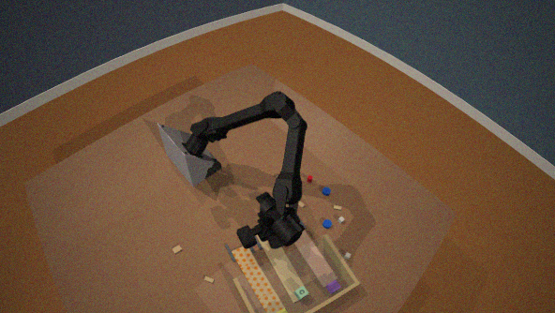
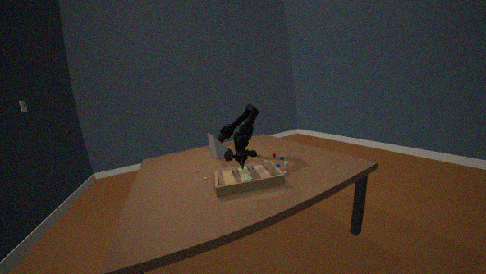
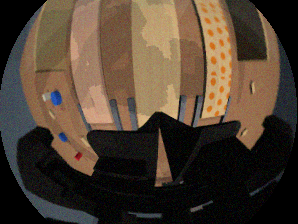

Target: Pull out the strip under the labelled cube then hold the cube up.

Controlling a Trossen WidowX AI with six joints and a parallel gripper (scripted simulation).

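Claw (image 3: 161, 137) pressed shut over the near end of the pale strip (image 1: 284, 269), holding nothing.

The green labelled cube (image 1: 301, 292) sits at the far end of that pale strip inside the wooden tray (image 1: 346, 269) on the desk (image 2: 176, 213), well apart from the claw. A purple cube (image 1: 333, 286) rests on the pinkish strip (image 1: 320, 263) to its right, and an orange-dotted strip (image 1: 255, 277) lies to its left. Blue pieces (image 1: 326, 223) and a red piece (image 1: 309, 178) lie outside the tray.

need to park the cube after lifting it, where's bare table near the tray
Bare stretch between the grey wedge and the two tan chips. Crowded beside the tray, where blue pieces and small blocks scatter, and inside it with strips and cubes.
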